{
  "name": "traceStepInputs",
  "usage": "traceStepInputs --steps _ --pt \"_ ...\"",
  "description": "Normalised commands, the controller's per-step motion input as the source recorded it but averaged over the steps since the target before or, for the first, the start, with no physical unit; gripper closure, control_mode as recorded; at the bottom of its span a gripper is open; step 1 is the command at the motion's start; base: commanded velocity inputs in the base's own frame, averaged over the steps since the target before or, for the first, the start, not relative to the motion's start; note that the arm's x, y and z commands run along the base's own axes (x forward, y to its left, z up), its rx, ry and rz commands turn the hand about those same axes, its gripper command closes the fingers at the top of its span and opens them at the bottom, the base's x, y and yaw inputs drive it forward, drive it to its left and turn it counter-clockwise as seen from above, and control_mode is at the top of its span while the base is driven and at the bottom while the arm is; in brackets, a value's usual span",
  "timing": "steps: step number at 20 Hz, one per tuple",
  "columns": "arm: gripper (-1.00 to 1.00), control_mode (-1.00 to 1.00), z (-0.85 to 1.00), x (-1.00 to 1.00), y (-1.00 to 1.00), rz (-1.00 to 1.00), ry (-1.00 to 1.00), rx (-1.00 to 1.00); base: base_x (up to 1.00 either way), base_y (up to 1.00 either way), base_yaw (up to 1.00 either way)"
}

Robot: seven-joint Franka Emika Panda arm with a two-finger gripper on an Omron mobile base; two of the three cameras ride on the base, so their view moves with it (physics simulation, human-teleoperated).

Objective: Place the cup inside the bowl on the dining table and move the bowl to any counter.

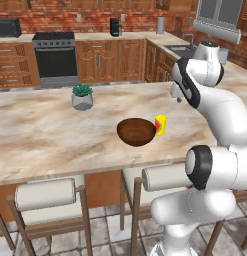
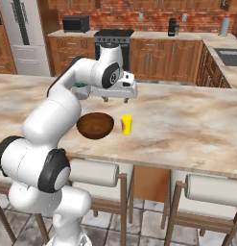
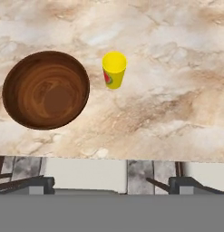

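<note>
The tool [image 2: 116, 100] hangs above the worktop [image 1: 40, 135], jaws wide apart, with open air beneath it down to the cup [image 3: 114, 69] and bowl [image 3: 46, 89]. These stand just beside each other, a narrow gap between. Bare marble lies around them. A potted plant [image 1: 82, 97] stands well apart, behind. Stools [image 1: 47, 200] crowd the near edge.

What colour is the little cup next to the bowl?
The cup is yellow with a red mark on its side, clearest in the hand view.

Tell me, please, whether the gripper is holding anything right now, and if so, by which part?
Nothing is held. The gripper hangs open above the table, while the cup stands upright beside the bowl, both untouched.
</note>
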Motion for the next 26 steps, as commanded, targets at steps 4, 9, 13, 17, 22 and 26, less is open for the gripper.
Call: traceStepInputs --steps 4,9,13,17,22,26 --pt "-1.00 -1.00 0.00 0.28 -0.03 0.00 0.00 0.03 0.00 0.00 0.00" --pt "-1.00 -1.00 0.00 0.30 0.00 0.00 -0.01 0.04 0.00 0.00 0.00" --pt "-1.00 -1.00 -0.02 0.26 0.00 0.00 -0.04 0.04 0.00 0.00 0.00" --pt "-1.00 -1.00 -0.06 0.14 0.00 0.00 -0.02 0.03 0.00 0.00 0.00" --pt "-1.00 -1.00 -0.15 0.11 0.00 0.00 -0.03 0.01 0.00 0.00 0.00" --pt "-1.00 -1.00 -0.02 0.16 0.00 0.00 0.00 0.00 0.00 0.00 0.00"
